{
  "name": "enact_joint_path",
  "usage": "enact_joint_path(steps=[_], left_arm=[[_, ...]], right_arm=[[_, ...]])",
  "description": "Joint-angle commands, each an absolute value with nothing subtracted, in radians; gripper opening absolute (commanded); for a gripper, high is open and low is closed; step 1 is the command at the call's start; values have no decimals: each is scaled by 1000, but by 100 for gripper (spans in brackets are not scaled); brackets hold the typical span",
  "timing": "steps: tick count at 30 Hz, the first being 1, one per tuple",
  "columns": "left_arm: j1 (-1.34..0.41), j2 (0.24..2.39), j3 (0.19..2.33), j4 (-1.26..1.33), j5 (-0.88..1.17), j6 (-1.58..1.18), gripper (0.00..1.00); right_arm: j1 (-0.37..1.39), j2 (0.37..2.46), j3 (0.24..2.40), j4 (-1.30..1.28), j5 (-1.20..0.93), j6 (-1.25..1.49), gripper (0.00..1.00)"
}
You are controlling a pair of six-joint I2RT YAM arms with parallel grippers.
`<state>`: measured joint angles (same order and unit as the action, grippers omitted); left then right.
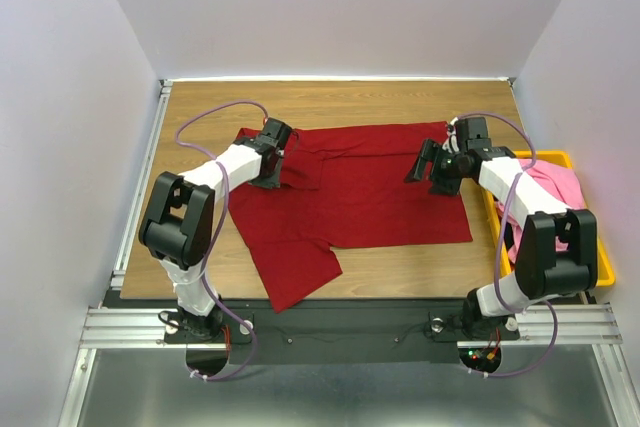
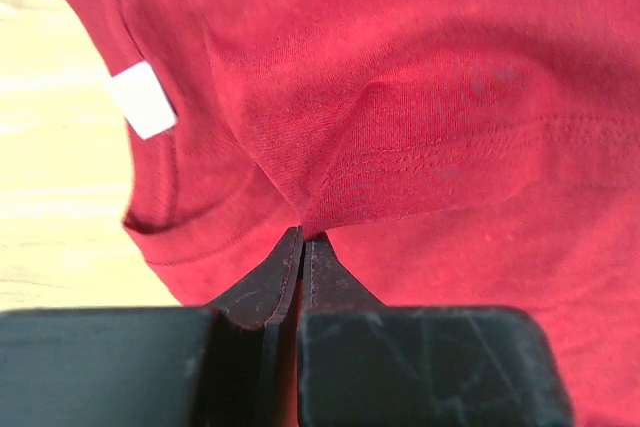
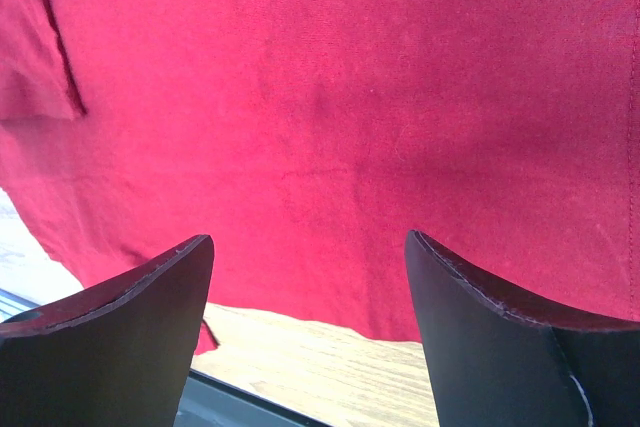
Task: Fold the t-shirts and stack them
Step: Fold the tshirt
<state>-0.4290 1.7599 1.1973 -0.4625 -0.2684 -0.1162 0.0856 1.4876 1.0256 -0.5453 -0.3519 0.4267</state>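
A dark red t-shirt [image 1: 370, 187] lies spread on the wooden table, one sleeve [image 1: 300, 272] hanging toward the near edge. My left gripper [image 1: 275, 169] is shut on a pinch of the red cloth [image 2: 400, 147] near the collar; the white neck label [image 2: 142, 99] shows beside it in the left wrist view. My right gripper [image 1: 428, 169] is open and empty, hovering above the shirt's right part [image 3: 330, 117]. A pink t-shirt [image 1: 550, 192] lies in the yellow bin. No black shirt is in view.
The yellow plastic bin [image 1: 600, 247] stands at the table's right edge. Bare wooden table [image 1: 330, 102] lies behind the shirt and along the near edge [image 3: 330, 367]. A metal rail [image 1: 140, 177] borders the left side.
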Motion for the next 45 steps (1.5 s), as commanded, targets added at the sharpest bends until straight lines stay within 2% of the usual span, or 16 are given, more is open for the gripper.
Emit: enact_joint_path(steps=[1, 3, 5, 9, 13, 18, 20, 23, 25, 26, 29, 32, 33, 35, 38, 45], left_arm=[[-440, 1700, 1187, -528, -249, -190, 5], [-445, 1686, 1183, -532, -244, -221, 18], [-449, 1680, 1181, -540, -236, -236, 20], [-449, 1640, 1154, -538, -242, -236, 34], [-440, 1609, 1143, -532, -271, -209, 37], [-342, 1531, 1186, -471, -224, -215, 56], [-299, 1517, 1207, -396, -175, -222, 58], [-209, 1564, 1278, -305, -121, -244, 57], [-160, 1649, 1354, -258, -59, -270, 46], [-149, 1714, 1403, -239, -43, -287, 34], [-118, 1820, 1478, -201, 32, -301, 33], [-94, 1986, 1598, -216, 74, -311, 27], [-89, 2009, 1635, -212, 80, -314, 22], [-86, 2046, 1663, -196, 107, -327, 18], [-87, 2091, 1687, -186, 140, -342, 17], [-63, 2123, 1591, -158, 80, -382, 17]], right_arm=[[89, 1500, 1072, -514, -344, 436, 83], [89, 1506, 1080, -512, -341, 434, 83], [89, 1511, 1091, -512, -330, 434, 83], [89, 1540, 1124, -511, -311, 422, 83], [87, 1578, 1189, -511, -244, 410, 83], [87, 1640, 1317, -500, -158, 387, 82], [86, 1672, 1364, -492, -126, 384, 82], [83, 1750, 1451, -463, -95, 388, 76], [77, 1814, 1517, -451, -81, 399, 70], [71, 1860, 1541, -442, -68, 408, 67], [66, 1928, 1616, -425, -51, 422, 62], [57, 2000, 1673, -405, -43, 442, 56], [51, 2015, 1689, -403, -43, 445, 56], [48, 2058, 1709, -390, -49, 451, 54], [48, 2115, 1741, -382, -55, 459, 53], [31, 2193, 1750, -362, -61, 480, 53]])
